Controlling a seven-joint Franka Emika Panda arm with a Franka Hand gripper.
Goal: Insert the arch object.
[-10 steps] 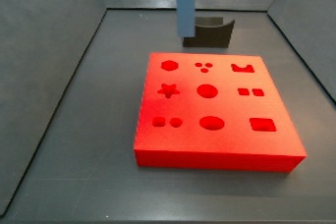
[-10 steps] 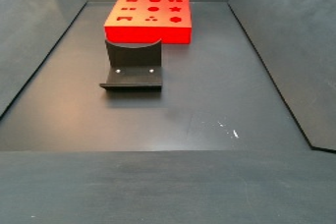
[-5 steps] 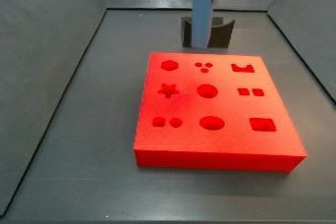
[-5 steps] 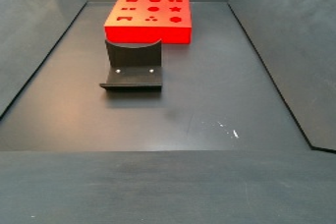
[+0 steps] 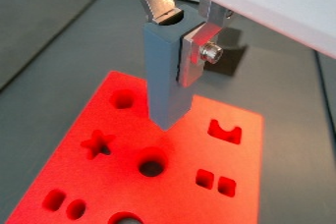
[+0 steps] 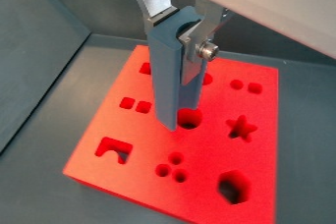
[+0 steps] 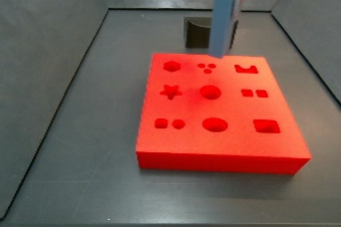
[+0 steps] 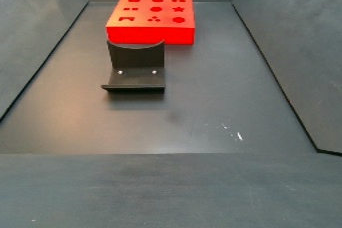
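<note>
My gripper (image 5: pixel 178 34) is shut on the arch object (image 5: pixel 168 81), a tall blue-grey block with a curved notch at its top end. The block hangs upright above the red foam block (image 5: pixel 92 184), its lower end over the round hole in the middle. Both also show in a wrist view: the gripper (image 6: pixel 175 31) and the arch object (image 6: pixel 171 85). The arch-shaped hole (image 5: pixel 227 130) lies at one corner of the red block (image 6: pixel 269 174), apart from the piece. In a side view the piece (image 7: pixel 224 22) hangs over the red block's (image 7: pixel 220 146) far edge, left of the arch hole (image 7: pixel 246 68).
The dark fixture (image 7: pixel 200 34) stands behind the red block and also shows in a side view (image 8: pixel 135 67), in front of the red block (image 8: pixel 151 19). Grey walls enclose the dark floor (image 8: pixel 201 122). The red block has several other shaped holes.
My gripper has carried the arch object to the right along the red block's far edge, towards the arch hole's side. The red block and the fixture have not moved.
</note>
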